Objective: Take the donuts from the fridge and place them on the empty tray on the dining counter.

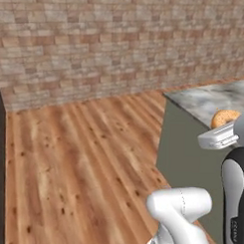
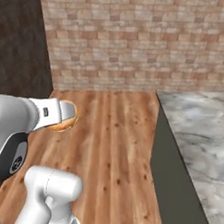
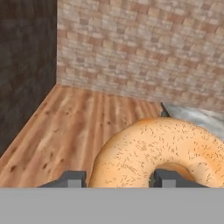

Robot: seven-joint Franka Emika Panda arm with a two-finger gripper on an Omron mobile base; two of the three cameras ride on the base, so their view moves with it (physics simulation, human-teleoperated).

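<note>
the two-finger gripper (image 3: 118, 178) grasps the orange-tan glazed ring donut (image 3: 162, 151), carried in the air above the wooden plank floor (image 2: 107, 146), near the corner of the grey-white marble dining counter (image 2: 200, 131).

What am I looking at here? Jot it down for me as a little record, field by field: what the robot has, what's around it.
held item: orange-tan glazed donut, also seen in the left base view
fingers: gripper shut on the donut, one finger in its hole, the other outside the ring
place: above wooden floor, beside the counter
nearby: marble-topped dining counter
background: brick wall
</note>
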